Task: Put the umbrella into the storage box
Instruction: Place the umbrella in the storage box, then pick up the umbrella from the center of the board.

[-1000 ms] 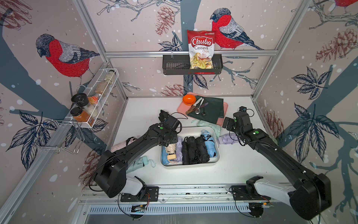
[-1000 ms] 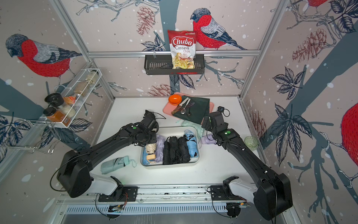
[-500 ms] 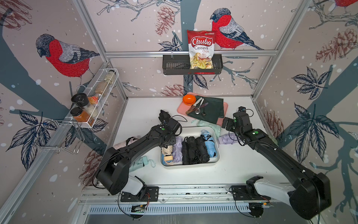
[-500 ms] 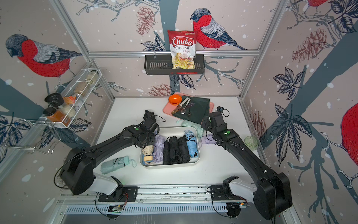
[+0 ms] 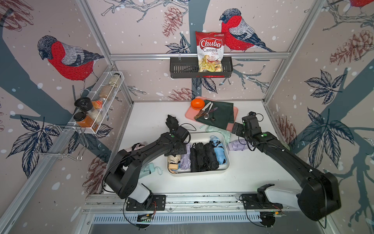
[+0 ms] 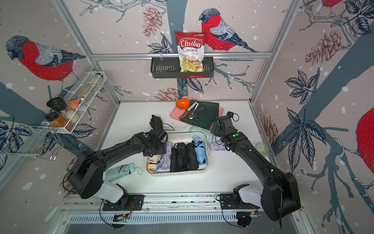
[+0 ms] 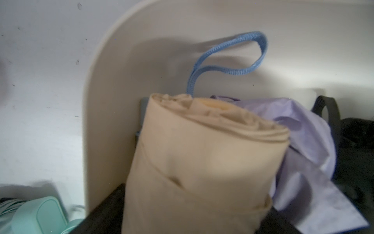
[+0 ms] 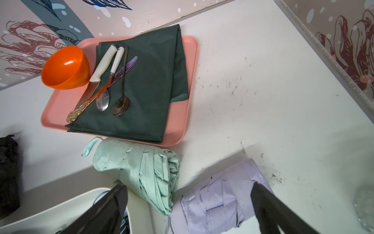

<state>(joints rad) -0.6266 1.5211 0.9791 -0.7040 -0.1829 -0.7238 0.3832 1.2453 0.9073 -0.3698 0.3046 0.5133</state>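
The cream-white storage box point(image 5: 198, 173) point(image 6: 178, 174) holds a beige umbrella point(image 5: 173, 160) at its left end, then lilac point(image 5: 185, 158), black point(image 5: 203, 157) and light blue point(image 5: 219, 151) ones. My left gripper point(image 5: 175, 151) point(image 7: 194, 202) hangs over the box's left end, open, and the beige umbrella point(image 7: 202, 154) lies between its fingers against the box wall point(image 7: 113, 81). My right gripper point(image 5: 239, 131) point(image 8: 188, 186) stands open above a lilac umbrella point(image 8: 220, 202) point(image 5: 237, 144) that lies on the table right of the box, beside a mint one point(image 8: 141, 168).
Loose on the table are a mint umbrella point(image 6: 121, 170) left of the box, a black one point(image 5: 171, 122) behind it and a pale one point(image 5: 137, 145) under the left arm. A pink tray point(image 5: 235, 113) with an orange bowl point(image 5: 197, 103), cloth and cutlery sits behind. A glass bowl point(image 6: 262, 149) stands far right.
My left gripper's jaws have spread apart and let go of the beige umbrella, which now rests in the box's left end. The right arm has moved a little.
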